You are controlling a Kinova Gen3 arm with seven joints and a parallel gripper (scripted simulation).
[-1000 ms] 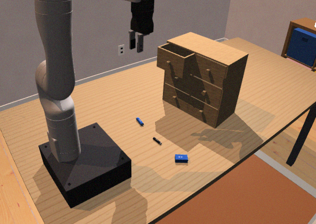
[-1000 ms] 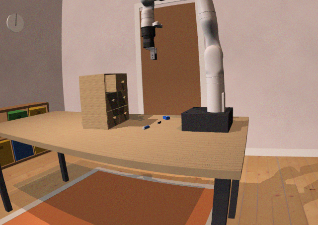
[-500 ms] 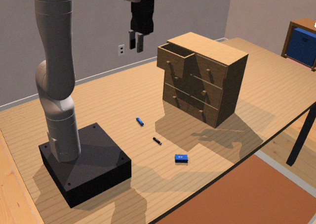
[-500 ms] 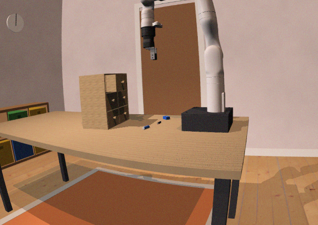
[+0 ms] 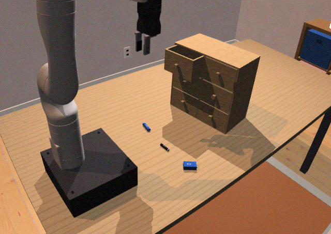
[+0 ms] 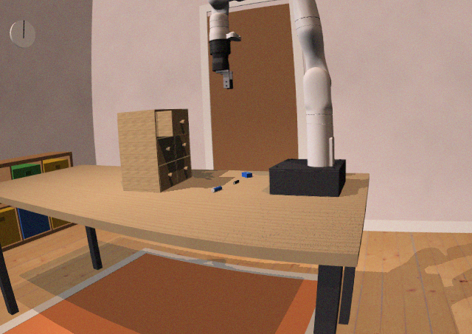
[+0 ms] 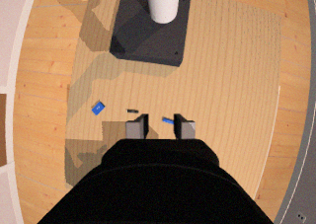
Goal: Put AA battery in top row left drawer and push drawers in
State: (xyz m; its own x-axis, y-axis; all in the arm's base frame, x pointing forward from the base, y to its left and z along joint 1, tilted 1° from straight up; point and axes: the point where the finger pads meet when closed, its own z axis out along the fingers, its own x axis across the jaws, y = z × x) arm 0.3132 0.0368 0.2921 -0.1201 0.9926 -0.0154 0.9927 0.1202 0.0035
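Observation:
A blue cylinder (image 5: 146, 126) (image 6: 216, 189) (image 7: 168, 120), the thicker of two, looks like the AA battery. It lies on the table in front of the chest (image 5: 216, 50) (image 6: 137, 151). The chest stands upright. Its top-left drawer (image 5: 184, 71) (image 6: 164, 124) is pulled partly out and looks level; its inside is dark, and its floor is hidden. The other drawers look pushed in. My gripper (image 5: 142, 50) (image 6: 228, 85) (image 7: 161, 122) is open and empty, pointing down, high above the table and higher than the chest top, out in front of the open drawer.
A thinner black cylinder (image 5: 164, 147) (image 6: 236, 181) (image 7: 132, 111) and a small blue box (image 5: 190, 165) (image 6: 246, 175) (image 7: 98, 108) lie on the table near the blue cylinder. The arm's black base (image 5: 106, 162) (image 6: 304, 180) (image 7: 148, 32) stands across from the drawer fronts.

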